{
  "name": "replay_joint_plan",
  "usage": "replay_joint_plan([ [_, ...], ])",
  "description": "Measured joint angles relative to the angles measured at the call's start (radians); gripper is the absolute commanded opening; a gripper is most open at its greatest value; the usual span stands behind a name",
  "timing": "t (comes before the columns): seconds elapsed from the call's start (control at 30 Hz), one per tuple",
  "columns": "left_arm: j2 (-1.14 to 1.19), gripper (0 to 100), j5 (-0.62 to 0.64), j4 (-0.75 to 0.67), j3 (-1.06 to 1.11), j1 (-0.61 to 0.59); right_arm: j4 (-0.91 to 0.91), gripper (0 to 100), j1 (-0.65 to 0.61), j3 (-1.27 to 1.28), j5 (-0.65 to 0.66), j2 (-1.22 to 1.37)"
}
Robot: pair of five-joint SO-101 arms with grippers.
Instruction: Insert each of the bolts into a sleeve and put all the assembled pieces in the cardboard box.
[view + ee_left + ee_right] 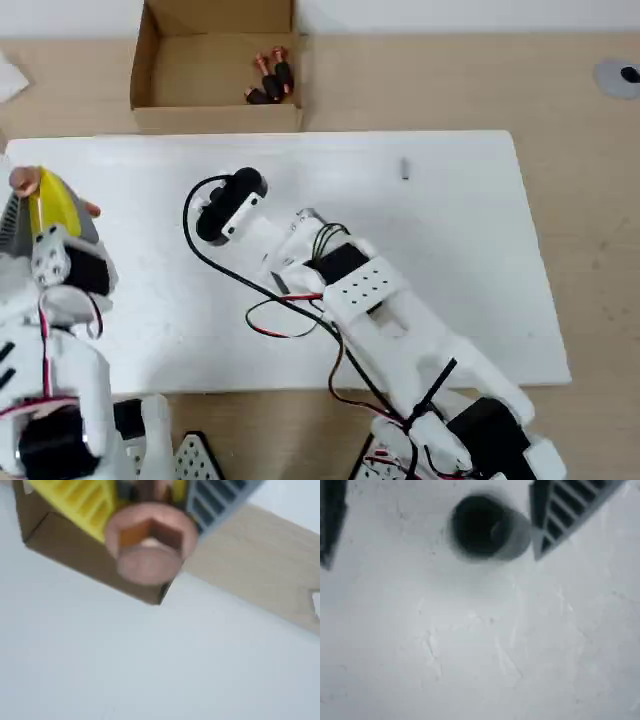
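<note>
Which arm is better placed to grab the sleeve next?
The right. Its gripper is open, with the upright sleeve between its jaws on the white board. The left gripper is shut on a copper bolt, so it has no room for the sleeve.

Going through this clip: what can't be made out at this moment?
1. High view: how many assembled pieces lie in the cardboard box; they are small and overlap.
2. High view: what the grey speck on the white board is; too small.
3. Left wrist view: the shank of the bolt, hidden behind its own blurred head.
4. Right wrist view: the inside of the sleeve; dark and blurred.
</note>
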Motion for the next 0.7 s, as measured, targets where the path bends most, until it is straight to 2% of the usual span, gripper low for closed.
replay_joint_plan([
  [0.17,-0.035,0,0.000,0.069,0.000,0.000,0.000,30.0,0.000,0.000,0.000,0.000],
  [0.33,-0.040,0,0.000,0.080,-0.031,-0.055,0.021,30.0,0.049,-0.008,0.000,0.000],
  [0.43,-0.043,0,0.000,0.100,-0.038,-0.074,0.163,30.1,0.132,-0.086,0.000,-0.048],
  [0.53,-0.038,0,0.000,0.129,-0.040,-0.075,0.308,30.1,0.161,-0.150,-0.002,-0.097],
  [0.7,-0.041,0,0.000,0.129,-0.040,-0.075,0.381,30.1,0.164,-0.166,0.000,-0.110],
])
